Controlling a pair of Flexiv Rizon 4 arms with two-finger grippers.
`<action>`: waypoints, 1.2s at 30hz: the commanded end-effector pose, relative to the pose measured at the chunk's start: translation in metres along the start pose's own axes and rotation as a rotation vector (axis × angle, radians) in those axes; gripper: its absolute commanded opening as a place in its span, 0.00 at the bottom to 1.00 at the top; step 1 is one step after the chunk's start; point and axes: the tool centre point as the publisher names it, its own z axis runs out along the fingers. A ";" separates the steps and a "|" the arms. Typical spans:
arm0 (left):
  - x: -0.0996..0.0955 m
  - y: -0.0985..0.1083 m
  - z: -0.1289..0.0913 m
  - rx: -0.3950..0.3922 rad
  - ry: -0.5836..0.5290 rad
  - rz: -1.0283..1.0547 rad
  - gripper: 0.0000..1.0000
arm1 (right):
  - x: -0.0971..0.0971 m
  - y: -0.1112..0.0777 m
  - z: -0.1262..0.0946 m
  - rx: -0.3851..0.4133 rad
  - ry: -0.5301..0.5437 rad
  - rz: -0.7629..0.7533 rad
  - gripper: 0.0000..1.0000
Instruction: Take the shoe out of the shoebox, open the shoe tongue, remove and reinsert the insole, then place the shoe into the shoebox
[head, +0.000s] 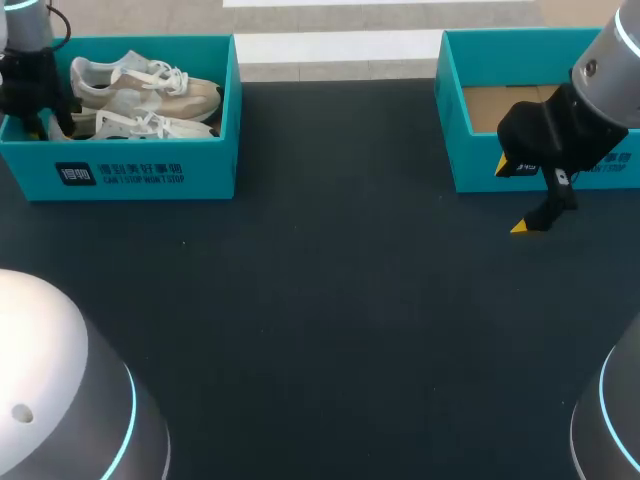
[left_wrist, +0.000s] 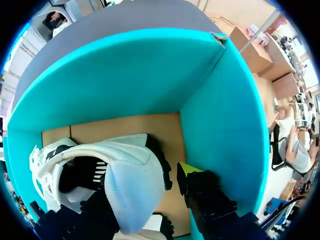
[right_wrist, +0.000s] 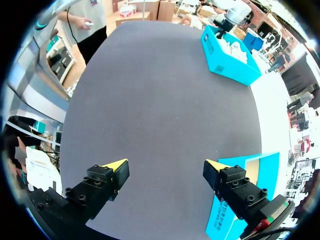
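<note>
A teal shoebox (head: 150, 175) at the table's back left holds two pale sneakers, one (head: 140, 85) behind the other (head: 150, 125). My left gripper (head: 45, 120) is down inside the box's left end. In the left wrist view the heel of a white sneaker (left_wrist: 130, 185) lies between the fingers of the left gripper (left_wrist: 142, 185). The yellow-tipped finger (left_wrist: 187, 170) stands a little clear of the heel, with cardboard showing in the gap. The other finger is dark and partly hidden by the shoe's opening. My right gripper (head: 512, 197) (right_wrist: 165, 165) hangs wide open and empty above the dark table.
A second teal box (head: 450, 110) with a bare cardboard floor stands at the back right, just behind my right gripper; its corner (right_wrist: 235, 210) shows beside the right fingers. The dark tabletop (head: 330, 300) stretches between the two boxes.
</note>
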 end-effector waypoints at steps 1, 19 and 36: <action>0.000 0.007 0.005 0.028 -0.001 0.004 0.42 | 0.000 0.000 0.001 0.002 -0.001 0.000 1.00; 0.000 -0.009 -0.023 0.101 0.005 0.014 0.00 | 0.000 0.000 0.001 0.002 -0.001 0.000 1.00; -0.007 -0.033 -0.141 0.078 0.007 -0.117 0.00 | 0.000 0.000 0.001 0.002 -0.001 0.000 1.00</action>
